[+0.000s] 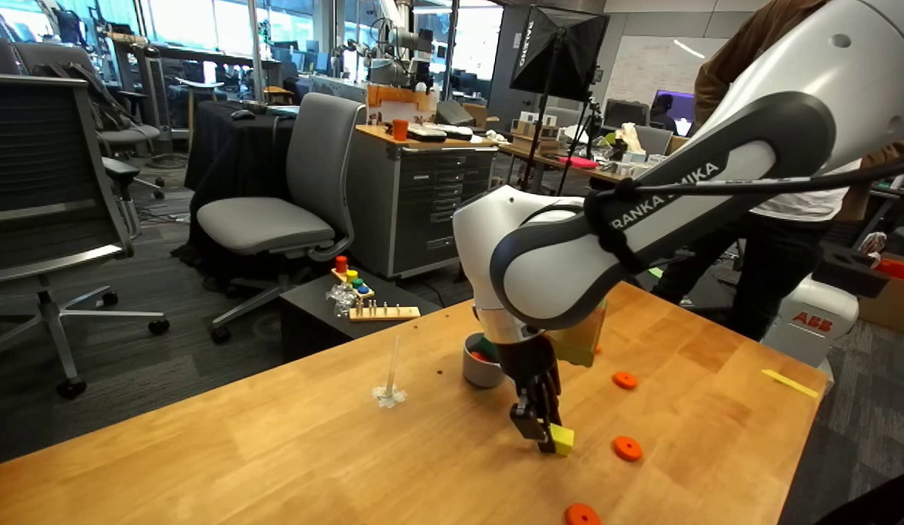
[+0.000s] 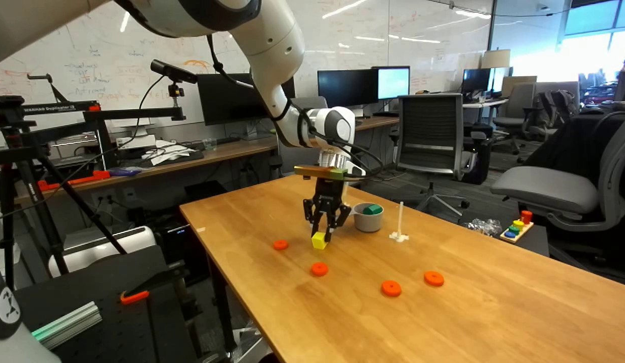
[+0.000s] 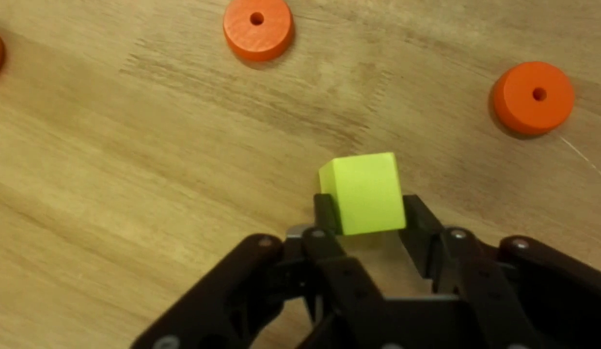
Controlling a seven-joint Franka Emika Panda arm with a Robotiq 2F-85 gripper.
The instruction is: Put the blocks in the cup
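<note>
A yellow block [image 3: 367, 186] sits between the fingertips of my gripper [image 3: 371, 213] in the wrist view, with a pad against each side. In both exterior views the yellow block [image 1: 563, 440] [image 2: 319, 241] is low at the table, and I cannot tell whether it touches the top. The grey cup [image 1: 482, 373] [image 2: 368, 222] stands upright beside my gripper [image 2: 322, 234]. A green block [image 2: 373, 209] and something orange-red [image 1: 480, 356] lie in the cup. Several orange-red round blocks [image 2: 319, 269] [image 2: 391, 288] [image 2: 434, 278] [image 2: 280, 245] lie on the table.
A thin whitish upright stick on a taped base [image 1: 390, 394] [image 2: 399, 236] stands on the wooden table [image 1: 277, 452] near the cup. A black side stand [image 1: 313, 313] with peg toys is beyond the table edge. A yellow strip [image 1: 789, 383] lies near a corner.
</note>
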